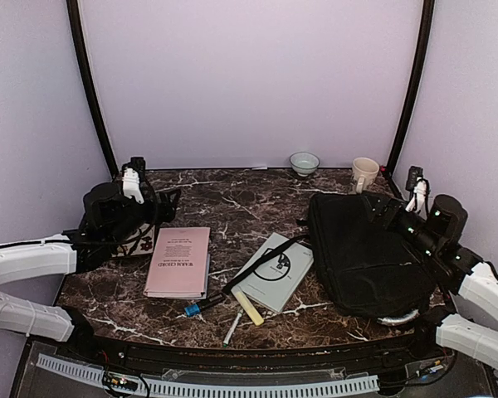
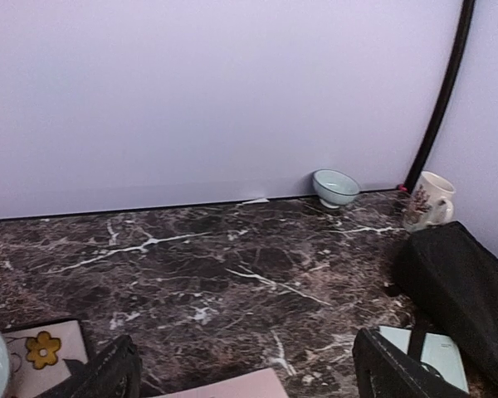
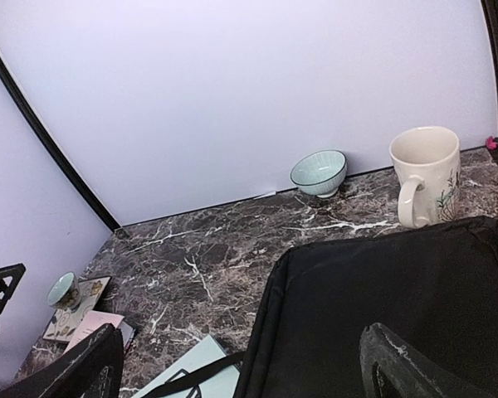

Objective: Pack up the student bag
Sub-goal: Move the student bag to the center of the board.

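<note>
The student bag [image 1: 365,261] is a large black fabric bag lying flat at the right of the marble table; it also shows in the right wrist view [image 3: 398,298] and the left wrist view [image 2: 465,290]. Its long strap [image 1: 261,267] trails left across a pale green book [image 1: 275,272]. A pink book [image 1: 179,261] lies left of centre. My right gripper [image 1: 380,207] [image 3: 249,373] hovers open over the bag's far edge, holding nothing. My left gripper [image 1: 168,206] [image 2: 245,373] hangs open and empty above the table behind the pink book.
A blue pen [image 1: 201,307], a yellow marker [image 1: 249,308] and a white pen [image 1: 232,328] lie near the front edge. A pale bowl [image 1: 304,162] and a white mug [image 1: 365,172] stand by the back wall. A floral book [image 3: 79,303] carrying a small bowl [image 3: 64,290] sits under the left arm.
</note>
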`<state>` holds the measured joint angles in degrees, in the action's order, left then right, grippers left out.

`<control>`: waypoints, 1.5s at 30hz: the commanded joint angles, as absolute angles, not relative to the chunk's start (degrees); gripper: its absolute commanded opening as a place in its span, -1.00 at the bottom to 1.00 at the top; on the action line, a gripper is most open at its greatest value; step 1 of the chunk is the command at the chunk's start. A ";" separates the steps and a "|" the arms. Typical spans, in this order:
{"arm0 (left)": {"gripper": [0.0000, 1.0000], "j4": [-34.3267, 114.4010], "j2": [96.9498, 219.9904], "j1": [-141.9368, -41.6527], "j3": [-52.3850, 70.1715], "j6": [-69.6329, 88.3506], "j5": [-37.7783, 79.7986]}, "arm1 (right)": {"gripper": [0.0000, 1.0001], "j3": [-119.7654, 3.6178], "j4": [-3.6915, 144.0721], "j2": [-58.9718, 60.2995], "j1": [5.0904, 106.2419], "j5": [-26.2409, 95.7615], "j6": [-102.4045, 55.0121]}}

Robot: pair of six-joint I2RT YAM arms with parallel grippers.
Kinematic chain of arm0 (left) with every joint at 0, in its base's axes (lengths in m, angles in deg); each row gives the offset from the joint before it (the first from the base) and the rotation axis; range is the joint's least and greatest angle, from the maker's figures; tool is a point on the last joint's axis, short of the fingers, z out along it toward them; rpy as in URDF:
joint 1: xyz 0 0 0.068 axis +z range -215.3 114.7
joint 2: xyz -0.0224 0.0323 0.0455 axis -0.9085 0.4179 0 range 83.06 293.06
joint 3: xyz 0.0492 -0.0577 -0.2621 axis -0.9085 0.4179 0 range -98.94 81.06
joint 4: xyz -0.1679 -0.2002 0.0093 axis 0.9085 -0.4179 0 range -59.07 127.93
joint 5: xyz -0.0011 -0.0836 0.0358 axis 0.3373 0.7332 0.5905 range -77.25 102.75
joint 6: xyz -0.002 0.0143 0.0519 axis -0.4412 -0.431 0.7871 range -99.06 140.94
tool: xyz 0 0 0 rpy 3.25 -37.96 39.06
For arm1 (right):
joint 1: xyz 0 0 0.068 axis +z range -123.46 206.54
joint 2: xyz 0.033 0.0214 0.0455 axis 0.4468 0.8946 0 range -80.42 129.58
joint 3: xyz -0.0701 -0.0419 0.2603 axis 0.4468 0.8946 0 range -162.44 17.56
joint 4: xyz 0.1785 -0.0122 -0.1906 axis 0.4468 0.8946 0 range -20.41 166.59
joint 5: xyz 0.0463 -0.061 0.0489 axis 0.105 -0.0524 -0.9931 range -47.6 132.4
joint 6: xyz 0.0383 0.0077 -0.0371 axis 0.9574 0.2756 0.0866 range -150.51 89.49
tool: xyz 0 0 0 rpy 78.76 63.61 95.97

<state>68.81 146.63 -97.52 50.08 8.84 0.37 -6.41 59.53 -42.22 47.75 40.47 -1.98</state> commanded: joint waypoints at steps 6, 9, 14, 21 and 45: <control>0.81 59.32 149.26 -113.78 42.79 9.82 -1.50 | 1.00 -3.60 52.49 -45.59 46.33 37.53 -0.51; 0.81 58.96 151.87 -118.01 41.45 10.04 -2.06 | 1.00 -5.67 56.38 -43.93 47.18 36.90 -0.50; 0.76 62.34 155.88 -122.30 43.39 6.55 0.00 | 1.00 -10.11 66.39 -39.81 54.22 44.91 -1.34; 0.69 68.88 161.46 -126.52 47.24 1.85 1.76 | 1.00 -15.32 78.68 -31.71 68.20 57.86 1.17; 0.66 72.77 166.87 -128.22 48.43 1.80 5.87 | 1.00 -37.98 122.38 3.20 100.47 78.15 25.88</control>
